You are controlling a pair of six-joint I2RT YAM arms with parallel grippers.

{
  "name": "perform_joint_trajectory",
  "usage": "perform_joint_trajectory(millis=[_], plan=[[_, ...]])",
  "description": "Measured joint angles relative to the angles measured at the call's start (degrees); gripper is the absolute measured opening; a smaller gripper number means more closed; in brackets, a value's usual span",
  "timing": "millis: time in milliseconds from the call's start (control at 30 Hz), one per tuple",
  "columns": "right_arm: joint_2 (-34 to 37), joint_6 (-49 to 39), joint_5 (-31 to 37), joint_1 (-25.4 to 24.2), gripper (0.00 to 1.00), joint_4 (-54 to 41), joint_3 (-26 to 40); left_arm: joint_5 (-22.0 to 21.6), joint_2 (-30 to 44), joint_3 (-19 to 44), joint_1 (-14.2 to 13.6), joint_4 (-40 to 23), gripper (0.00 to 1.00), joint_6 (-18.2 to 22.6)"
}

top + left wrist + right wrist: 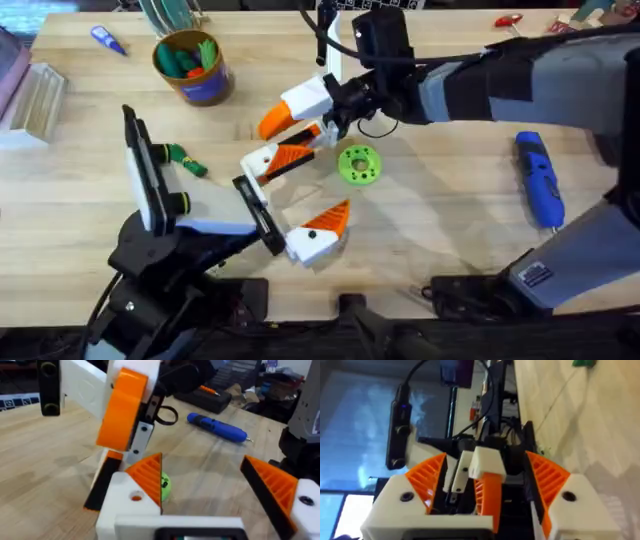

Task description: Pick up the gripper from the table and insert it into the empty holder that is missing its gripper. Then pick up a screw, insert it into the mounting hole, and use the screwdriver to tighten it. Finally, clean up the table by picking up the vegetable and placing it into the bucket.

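My left gripper [322, 182] [205, 480] is open wide over the table's middle, with an orange wedge on each white finger. The holder [122, 505] carries the orange gripper [149, 476], and the mounting hole [136, 496] shows in its face. My right gripper [292, 130] [487, 485] is open and hovers right at that finger, whose white and orange tip lies between its pads without clear contact. The blue screwdriver [538, 180] [217, 427] lies at the right. The dark-green vegetable [186, 158] lies at the left. The bucket [192, 70] stands at the back left. The screws sit in the bright green disc.
A bright green disc [360, 165] lies just right of the grippers. A small blue-purple pen [107, 40] and a clear box [35, 100] are at the far left. A red-handled tool [508, 20] lies at the back right. The bucket holds toy vegetables.
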Motion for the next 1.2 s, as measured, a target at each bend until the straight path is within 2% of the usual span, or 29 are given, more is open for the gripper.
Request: perform_joint_trajectory(millis=[200,433,567,700,833,1000,1133,1200], plan=[[-0.01,-2.23,4.39,-2.42,0.905,0.11,0.00,0.99,0.00,0.00,0.00,0.00,0.986,0.00],[-0.04,-5.08,8.40,-10.18,0.909,0.81,0.02,1.09,0.00,0.00,0.00,0.00,0.986,0.00],[-1.72,-10.04,15.42,-14.42,0.908,-2.27,0.02,1.30,0.00,0.00,0.00,0.00,0.986,0.00],[-7.38,-17.83,23.77,-17.72,0.908,-13.25,0.48,1.67,-0.01,0.00,0.00,0.00,0.986,-0.02],[-14.53,-28.85,33.51,-18.58,0.909,-33.01,3.37,1.88,0.00,0.00,0.00,0.00,0.986,0.00],[-22.96,-41.22,51.72,-15.12,0.910,-52.61,5.26,1.91,0.00,0.00,0.00,0.00,0.985,0.00],[-23.95,-45.85,59.64,-11.30,0.904,-62.68,5.57,1.91,0.00,0.00,0.00,0.00,0.986,-0.02],[-23.27,-46.94,61.94,-9.32,0.833,-67.06,5.57,1.91,0.00,0.00,0.00,0.00,0.986,0.00]])
